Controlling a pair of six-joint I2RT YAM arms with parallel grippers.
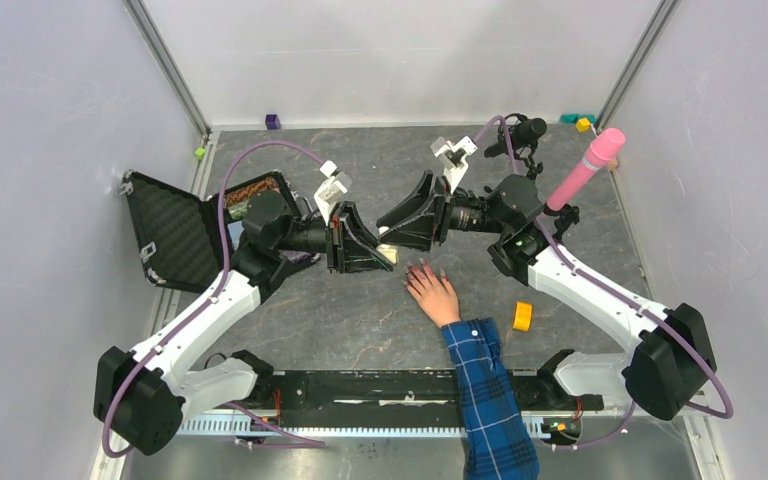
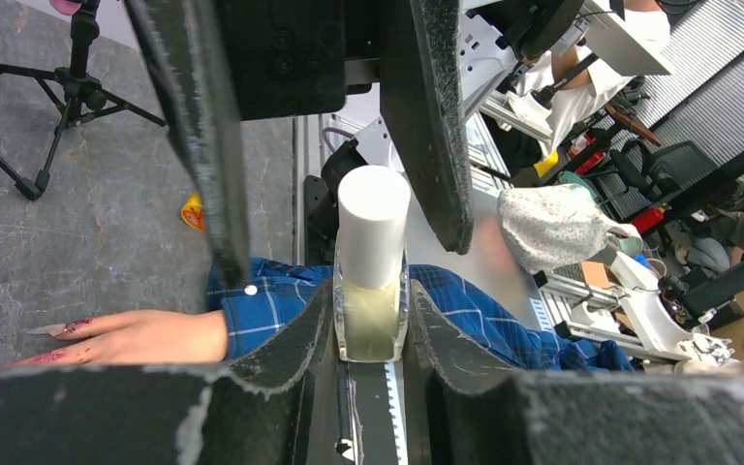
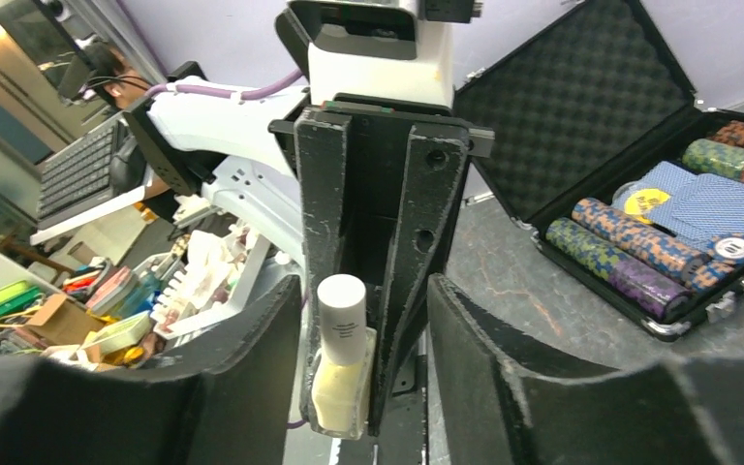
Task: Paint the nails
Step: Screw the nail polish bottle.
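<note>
A small bottle [image 2: 372, 291] of pale yellow polish with a white cap [image 3: 341, 312] stands upright in my left gripper [image 2: 370, 305], which is shut on its glass body. My right gripper [image 3: 363, 291] faces the left one from the other side. Its jaws stand apart on either side of the cap, and a gap still shows at the right finger [image 3: 484, 368]. A pale hand [image 1: 433, 291] in a blue plaid sleeve [image 1: 485, 385] lies flat on the table just below both grippers. The nails [image 2: 70, 327] show dark pink smears.
An open black case [image 3: 581, 107] of poker chips lies at the left behind my left arm. A pink-headed microphone on a tripod [image 1: 585, 170] stands at the back right. A yellow tape roll [image 1: 523, 316] lies right of the sleeve. Small blocks [image 1: 273, 121] sit along the back wall.
</note>
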